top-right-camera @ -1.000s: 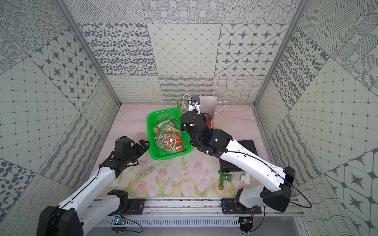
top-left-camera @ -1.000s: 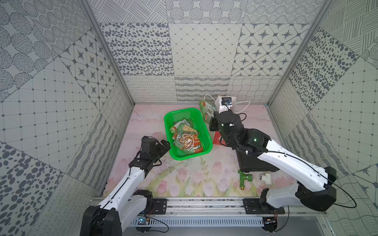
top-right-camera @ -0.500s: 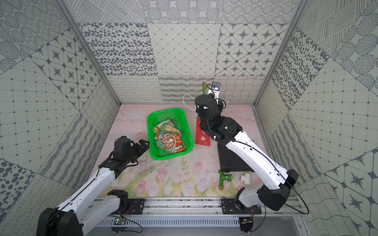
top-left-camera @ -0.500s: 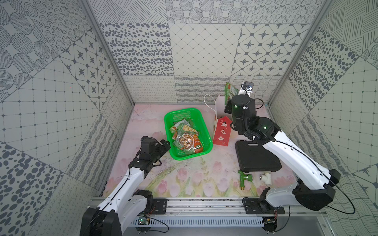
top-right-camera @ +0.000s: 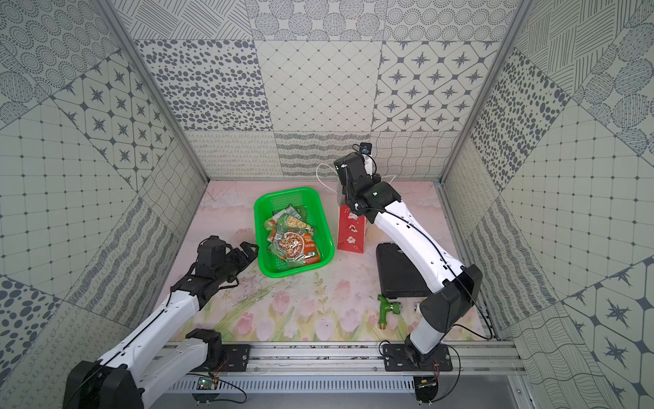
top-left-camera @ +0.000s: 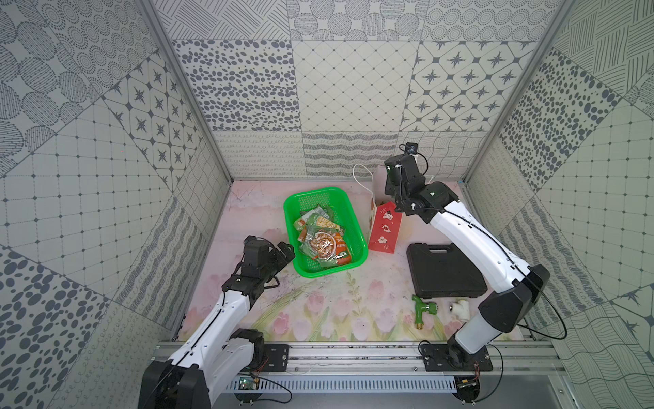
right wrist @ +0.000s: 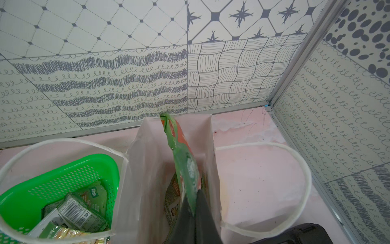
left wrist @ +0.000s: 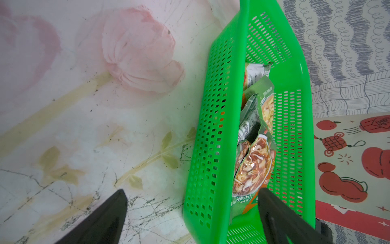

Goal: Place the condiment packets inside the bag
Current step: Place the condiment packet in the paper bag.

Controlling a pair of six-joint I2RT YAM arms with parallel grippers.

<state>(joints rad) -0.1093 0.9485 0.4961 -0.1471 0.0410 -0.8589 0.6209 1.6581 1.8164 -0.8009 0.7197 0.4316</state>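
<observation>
A tabletop (top-left-camera: 318,304) is covered in a pale pink sheet printed with tulips and green stems, scuffed with dark marks. A bright green mesh basket (top-left-camera: 320,274) sits near its middle. Just to the basket's right stands an upright red paper bag (top-left-camera: 385,230), towards the back wall. A flat black plastic case (top-left-camera: 442,272) lies closed, nearer the front on the right. Just in front of the case lie a small green tap fitting (top-left-camera: 421,311) and a white pipe fitting (top-left-camera: 459,307), near each other but not touching.
</observation>
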